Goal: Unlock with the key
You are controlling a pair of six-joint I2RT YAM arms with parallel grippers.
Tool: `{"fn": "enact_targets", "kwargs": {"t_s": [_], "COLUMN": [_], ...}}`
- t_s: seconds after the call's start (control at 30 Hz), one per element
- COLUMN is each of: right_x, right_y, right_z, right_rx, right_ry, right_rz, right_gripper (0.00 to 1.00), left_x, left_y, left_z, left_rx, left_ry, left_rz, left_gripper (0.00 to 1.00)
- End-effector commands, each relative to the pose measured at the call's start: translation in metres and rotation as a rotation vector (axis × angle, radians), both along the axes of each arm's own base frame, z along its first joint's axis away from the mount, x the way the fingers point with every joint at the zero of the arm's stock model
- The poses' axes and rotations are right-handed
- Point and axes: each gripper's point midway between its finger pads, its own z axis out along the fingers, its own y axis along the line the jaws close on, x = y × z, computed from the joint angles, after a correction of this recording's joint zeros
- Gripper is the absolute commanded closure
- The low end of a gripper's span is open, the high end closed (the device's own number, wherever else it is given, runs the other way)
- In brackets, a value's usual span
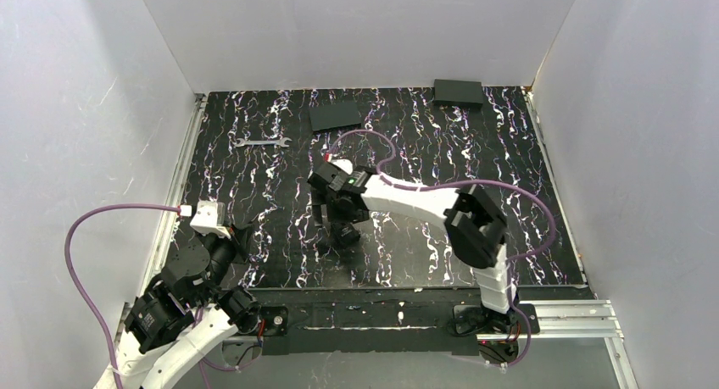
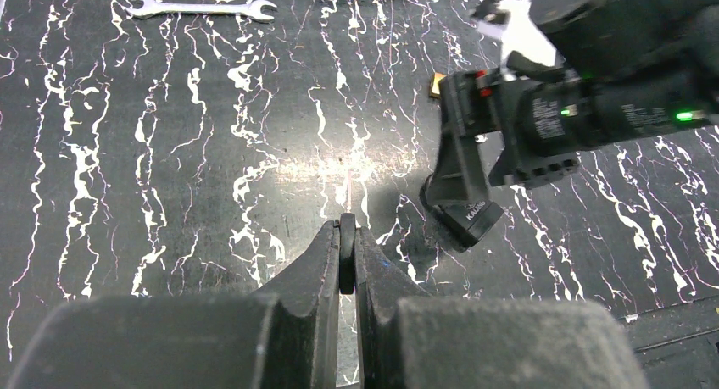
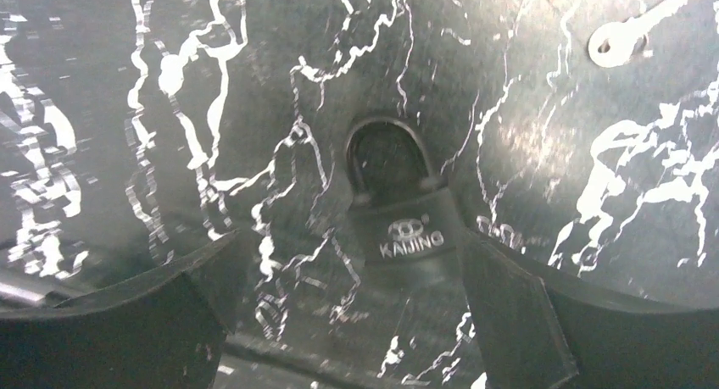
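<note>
Since the key [image 2: 347,262] looks tiny, light and stiff, likely to twist if nipped by its thin blade, the left claw [image 2: 346,236] grips its black head above the desk [image 2: 169,194]. The right claw [image 3: 356,266] stands open astride the padlock [image 3: 411,236].

Reading off the black padlock [image 3: 409,236] now: "KAIJING", stamped pale under a small ring logo (the left wrist view catches only part of the word). Nothing else legible.
</note>
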Motion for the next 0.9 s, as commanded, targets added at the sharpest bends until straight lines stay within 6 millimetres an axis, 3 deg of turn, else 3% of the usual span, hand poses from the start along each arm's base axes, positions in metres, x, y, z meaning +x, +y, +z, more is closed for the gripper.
{"fn": "enact_targets", "kwargs": {"t_s": [0.0,0.3,0.53,0.87], "right_x": [0.014,0.014,0.0,-0.011], "right_y": [-0.018,-0.037,-0.025,-0.022], "right_z": [-0.009,-0.029,-0.044,-0.06], "right_rx": [-0.205,-0.337,-0.293,-0.303], "right_ry": [-0.052,-0.051,0.002,0.042], "right_rz": [0.112,0.148,0.182,0.183], "right_gripper": [0.02,0.02,0.07,0.15], "left_x": [0.002,0.002,0.001,0.001], "left_y": [0.005,0.005,0.005,0.007], "left_z": [-0.002,0.0,0.0,0.001], "left_rx": [0.016,0.01,0.008,0.002], "left_ry": [-0.006,-0.016,-0.021,-0.032], "left_rz": [0.028,0.024,0.022,0.027], "left_gripper": [1.0,1.0,1.0,1.0]}}
